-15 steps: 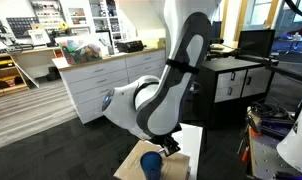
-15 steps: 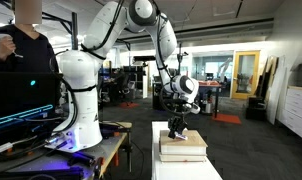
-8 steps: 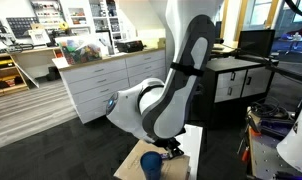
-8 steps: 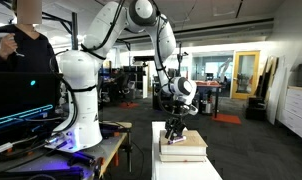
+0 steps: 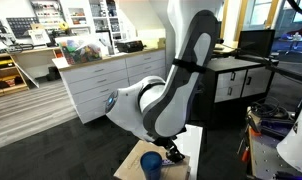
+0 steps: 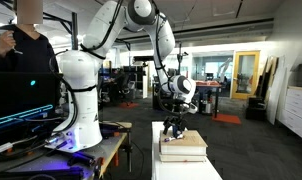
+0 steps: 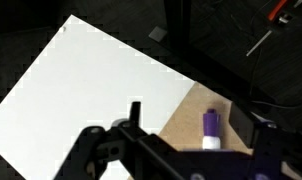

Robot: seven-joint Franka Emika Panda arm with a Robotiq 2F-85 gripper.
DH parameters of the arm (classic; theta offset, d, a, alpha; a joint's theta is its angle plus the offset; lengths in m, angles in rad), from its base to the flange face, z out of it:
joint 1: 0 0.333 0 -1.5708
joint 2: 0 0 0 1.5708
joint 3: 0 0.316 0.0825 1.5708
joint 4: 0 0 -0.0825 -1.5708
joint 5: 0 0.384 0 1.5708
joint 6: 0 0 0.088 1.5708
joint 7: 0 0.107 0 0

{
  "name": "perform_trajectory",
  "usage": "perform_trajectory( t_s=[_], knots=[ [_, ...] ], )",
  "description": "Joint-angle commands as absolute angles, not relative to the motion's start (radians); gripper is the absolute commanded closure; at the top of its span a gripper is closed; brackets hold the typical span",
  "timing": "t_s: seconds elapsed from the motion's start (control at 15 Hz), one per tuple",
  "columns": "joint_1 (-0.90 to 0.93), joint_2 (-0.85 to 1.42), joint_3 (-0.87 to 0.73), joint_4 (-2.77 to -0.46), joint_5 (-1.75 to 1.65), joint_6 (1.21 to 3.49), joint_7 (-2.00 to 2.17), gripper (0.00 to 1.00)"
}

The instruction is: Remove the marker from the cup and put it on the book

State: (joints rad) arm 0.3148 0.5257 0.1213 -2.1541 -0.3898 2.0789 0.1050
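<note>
The marker (image 7: 210,128), purple with a white part, lies flat on the brown book (image 7: 186,112) in the wrist view. My gripper (image 7: 196,135) stands open just above it, one finger on each side, not touching it. In both exterior views the gripper (image 5: 173,153) (image 6: 174,128) hangs low over the book (image 6: 183,146), and the marker can be made out beneath it. The dark-blue cup (image 5: 151,162) stands beside the gripper on the brown surface.
The book rests on a white table (image 7: 81,90) (image 6: 187,170). A person (image 6: 26,50) stands by a monitor and the robot's base. Cabinets (image 5: 96,85) and a black cart (image 5: 236,80) stand behind the arm.
The jaws have gone from shut to wide open, letting go of the marker, which now lies on the book. The arm has barely moved.
</note>
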Motion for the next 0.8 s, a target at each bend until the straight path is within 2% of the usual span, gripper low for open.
perform_trajectory(
  t_s=[0.0, 0.6, 0.73],
  knots=[
    [0.319, 0.464, 0.113, -2.199, -0.415, 2.083, 0.14, 0.0],
    [0.283, 0.488, 0.113, -2.088, -0.356, 1.923, 0.097, 0.0],
    [0.287, 0.497, 0.116, -2.103, -0.379, 1.964, 0.107, 0.0]
  ],
)
